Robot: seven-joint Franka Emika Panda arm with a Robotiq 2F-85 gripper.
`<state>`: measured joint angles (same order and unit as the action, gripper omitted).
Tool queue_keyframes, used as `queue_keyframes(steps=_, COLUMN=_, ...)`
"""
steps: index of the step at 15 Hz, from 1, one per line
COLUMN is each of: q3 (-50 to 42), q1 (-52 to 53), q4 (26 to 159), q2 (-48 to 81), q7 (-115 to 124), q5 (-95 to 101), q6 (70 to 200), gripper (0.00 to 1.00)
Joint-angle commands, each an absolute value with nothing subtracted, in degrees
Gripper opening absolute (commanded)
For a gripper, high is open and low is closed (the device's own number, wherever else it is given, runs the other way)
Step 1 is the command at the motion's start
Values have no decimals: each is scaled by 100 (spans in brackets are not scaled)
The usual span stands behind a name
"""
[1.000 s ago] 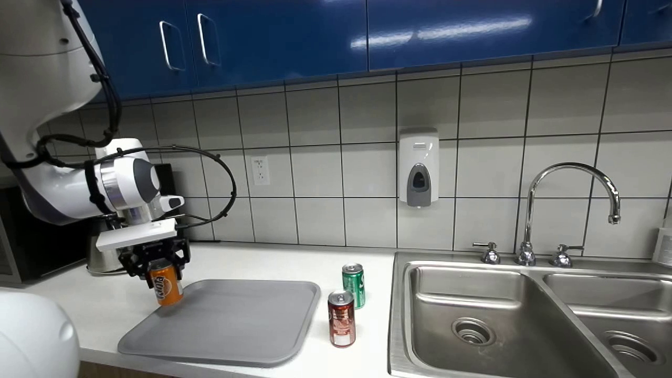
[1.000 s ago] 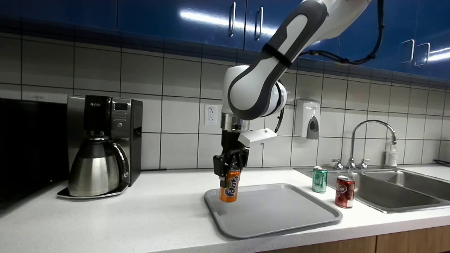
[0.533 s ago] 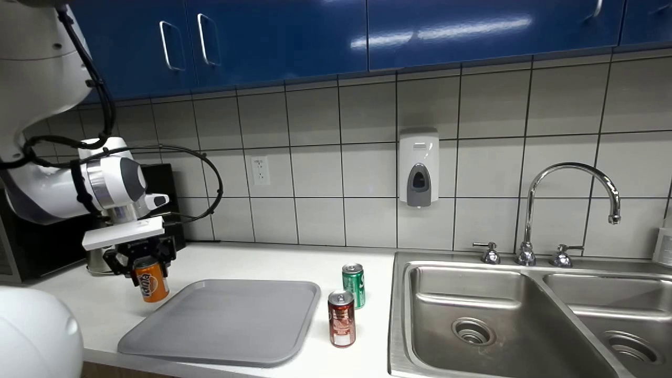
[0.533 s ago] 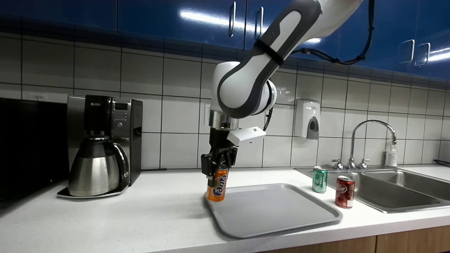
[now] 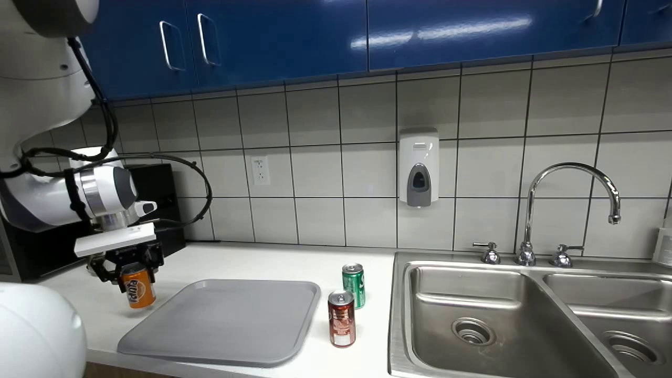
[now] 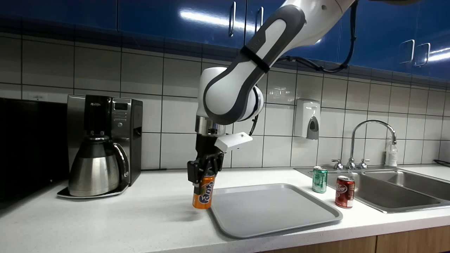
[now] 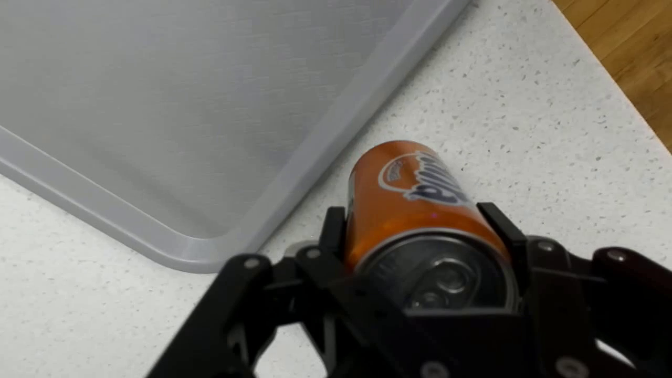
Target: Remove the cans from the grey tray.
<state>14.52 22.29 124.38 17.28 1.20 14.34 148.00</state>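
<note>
Black fingers [image 7: 332, 236] clamp the orange can [image 7: 420, 215], Fanta label showing, slightly tilted, held above white counter [image 7: 546, 136] just outside the tray [image 6: 274, 209]; open counter stretches toward the coffee pot [image 6: 93, 175]; the green can [image 6: 319, 180] and red can [image 6: 345, 192] stand past the tray's opposite edge

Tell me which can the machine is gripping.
The orange can, held in the gripper; the green can and red can stand on the counter, ungripped.
</note>
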Motion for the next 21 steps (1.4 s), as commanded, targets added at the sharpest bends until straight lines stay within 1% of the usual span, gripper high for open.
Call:
queue_keyframes(steps=1, q3=1495, q1=2319, q4=12024, q2=2031, q7=-70, q5=1580, q6=14619, gripper=39)
queue_keyframes(steps=9, q3=1448, q1=2511, q4=11623, q2=2500, q7=-260, q5=1688, q6=14493, gripper=39)
queue_keyframes(steps=10, q3=1435, q1=2522, q4=11597, q2=2524, q7=-259, q5=1697, q6=14487, gripper=89)
queue_keyframes(steps=11, q3=1429, q1=2525, q4=11578, q2=2532, q7=-259, q5=1700, q6=14486, gripper=90)
queue_keyframes(steps=12, q3=1422, q1=2526, q4=11556, q2=2533, q7=-255, q5=1706, q6=14499, gripper=96)
queue_keyframes(steps=13, q3=1414, q1=2528, q4=11543, q2=2525, q7=-263, q5=1724, q6=14501, gripper=99)
queue_keyframes(steps=21, q3=1397, q1=2461, q4=11657, q2=2244, q7=-289, q5=1773, q6=14691, gripper=100)
